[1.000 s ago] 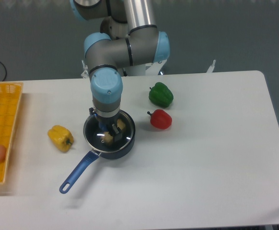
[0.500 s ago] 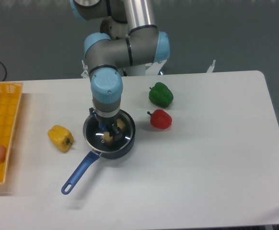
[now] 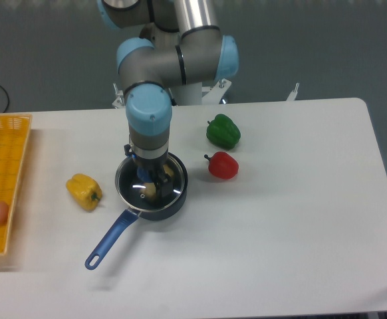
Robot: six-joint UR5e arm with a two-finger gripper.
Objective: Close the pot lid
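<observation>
I am hanging straight over the pot, which is sitting on the white table with its blue handle running toward the front-left. The lid is lying on its rim. My gripper is at the lid's blue knob; whether my jaws are clamping it, I cannot tell. 3 peppers are lying nearby: yellow, red, green.

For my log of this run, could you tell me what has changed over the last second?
The pot's blue handle swung slightly, its tip ending a little further right. The arm's wrist rose a bit above the lid; the tool stays over the pot. The three peppers and the yellow basket have not moved.
</observation>
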